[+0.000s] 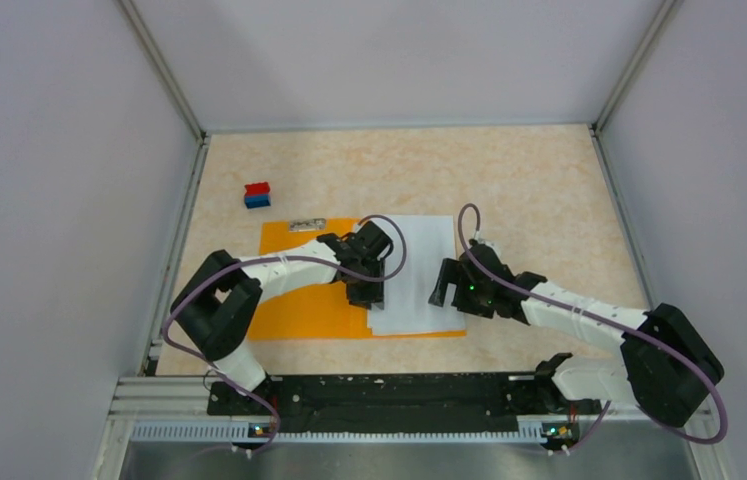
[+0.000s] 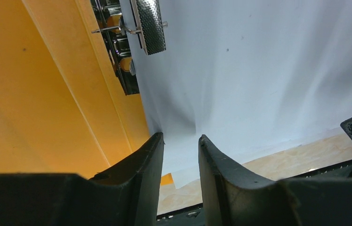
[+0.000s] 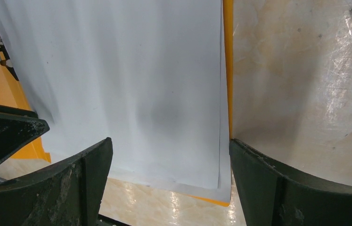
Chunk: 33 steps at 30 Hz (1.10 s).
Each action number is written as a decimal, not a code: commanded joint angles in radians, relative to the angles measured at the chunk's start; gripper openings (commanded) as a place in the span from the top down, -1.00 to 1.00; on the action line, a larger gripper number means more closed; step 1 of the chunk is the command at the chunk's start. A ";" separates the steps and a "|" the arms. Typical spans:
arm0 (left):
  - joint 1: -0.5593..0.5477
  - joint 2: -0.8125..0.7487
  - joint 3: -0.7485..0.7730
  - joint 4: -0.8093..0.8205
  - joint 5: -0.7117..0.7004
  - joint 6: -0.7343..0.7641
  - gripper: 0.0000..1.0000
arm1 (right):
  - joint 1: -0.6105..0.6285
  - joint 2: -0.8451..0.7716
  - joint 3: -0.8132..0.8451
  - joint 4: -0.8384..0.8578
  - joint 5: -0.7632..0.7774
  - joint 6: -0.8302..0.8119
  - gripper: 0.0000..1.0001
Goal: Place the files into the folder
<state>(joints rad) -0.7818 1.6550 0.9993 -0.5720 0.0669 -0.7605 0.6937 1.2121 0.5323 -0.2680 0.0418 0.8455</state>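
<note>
- Right gripper (image 3: pixel 170 143): fingers spread wide, straddling the right edge of the files (image 1: pixel 421 262).
- Left gripper (image 2: pixel 181 137): fingers nearly together over a puckered sheet; whether they grasp it cannot be told.
- Files: lying on the right half of the open folder (image 1: pixel 299 312).
- Metal clip (image 2: pixel 149 27): at the spine.

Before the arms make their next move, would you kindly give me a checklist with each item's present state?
1. Folder lies open and flat: ok.
2. Files rest on its right half: ok.
3. Sheets squared into one stack: not ok, edges staggered.
4. Left gripper has a firm hold on the files: cannot tell; paper puckers at its narrow gap.
5. Right gripper open, straddling the files' right edge: ok.
6. Metal clip clamped on the files: cannot tell.
</note>
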 commanded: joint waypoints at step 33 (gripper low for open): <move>-0.003 -0.003 -0.124 0.132 0.050 -0.025 -0.08 | 0.050 0.013 0.015 -0.014 -0.004 0.050 -0.85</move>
<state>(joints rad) -0.7795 1.6161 0.9138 -0.5331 0.0719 -0.7612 0.7059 1.2148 0.5339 -0.2672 0.0586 0.8646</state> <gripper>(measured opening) 0.539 0.927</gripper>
